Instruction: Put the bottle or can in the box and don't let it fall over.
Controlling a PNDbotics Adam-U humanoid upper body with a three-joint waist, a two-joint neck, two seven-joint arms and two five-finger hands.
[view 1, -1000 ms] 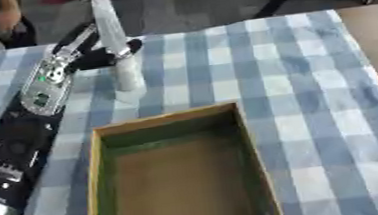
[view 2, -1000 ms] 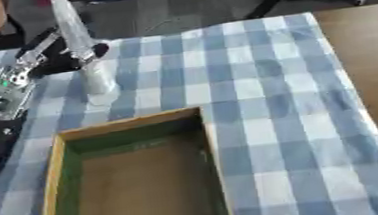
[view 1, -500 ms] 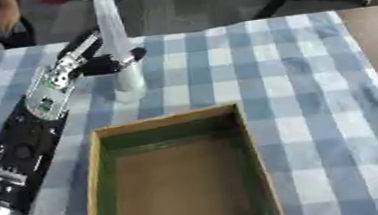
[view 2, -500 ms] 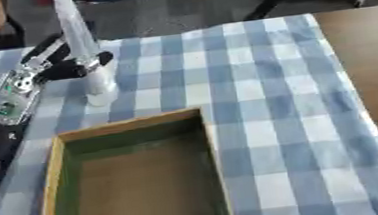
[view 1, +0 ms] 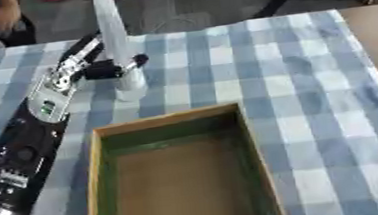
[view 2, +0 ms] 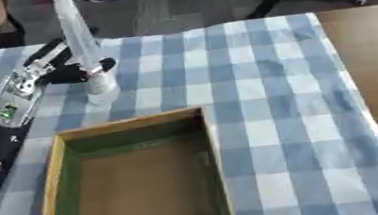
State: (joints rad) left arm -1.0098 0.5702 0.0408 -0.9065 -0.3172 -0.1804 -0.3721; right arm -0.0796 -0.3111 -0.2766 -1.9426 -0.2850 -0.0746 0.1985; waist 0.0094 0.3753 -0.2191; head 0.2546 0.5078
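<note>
A tall, slim, pale bottle (view 1: 115, 42) stood upright on the desk (view 1: 371, 50), which was covered by a blue and white checked cloth (view 1: 304, 82). The bottle's wider base rested on the cloth just beyond the far left corner of the box (view 1: 182, 175), close to the box but outside it, and its narrow neck ran up past the top edge of both views. The box was a shallow open tray with light wooden rims, green inner walls and a brown floor, and it lay near the front of the cloth with nothing inside. The robot's left arm (view 1: 22, 157), black with silver parts, reached in from the lower left corner and stretched diagonally across the cloth toward the bottle. The left hand (view 1: 100, 68) was at the bottle's lower part, with dark fingers (view 1: 138, 61) curled round it from both sides, so the hand was gripping the bottle a little above its base. The right hand did not show in either view. To the right of the cloth a strip of bare brown desk was visible, and beyond the far edge lay a grey floor (view 1: 199, 3).
</note>
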